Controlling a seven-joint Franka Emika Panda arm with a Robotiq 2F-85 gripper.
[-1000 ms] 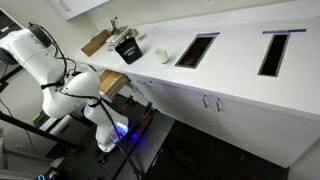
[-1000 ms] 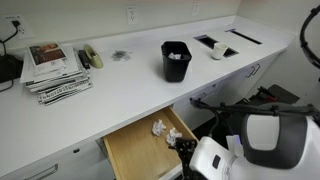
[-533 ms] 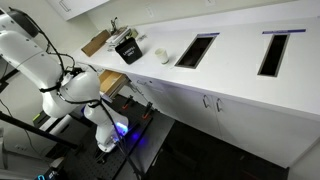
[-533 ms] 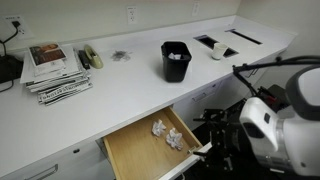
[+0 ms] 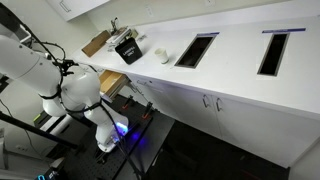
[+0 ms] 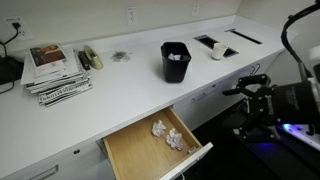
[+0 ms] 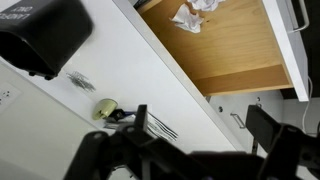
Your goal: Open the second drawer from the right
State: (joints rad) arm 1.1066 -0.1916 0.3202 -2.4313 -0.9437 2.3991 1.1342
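Note:
The second drawer from the right (image 6: 140,150) stands pulled out from under the white counter. Its tan wood inside shows, with crumpled white paper (image 6: 170,134) lying in it. It also shows in the wrist view (image 7: 235,50) and as a tan patch in an exterior view (image 5: 110,82). My gripper (image 6: 248,88) hangs in the air to the right of the drawer, well apart from its white front. In the wrist view its two dark fingers (image 7: 200,135) are spread wide with nothing between them.
A black bin (image 6: 176,60) and a stack of magazines (image 6: 55,70) sit on the counter. Two rectangular slots (image 5: 197,50) are cut in the counter top. Tall white cabinet doors with small handles (image 5: 210,102) run below it. The arm's base (image 5: 110,133) stands by the drawer.
My arm has swung away from the drawer front, to the right and up in an exterior view. The drawer stays open and still.

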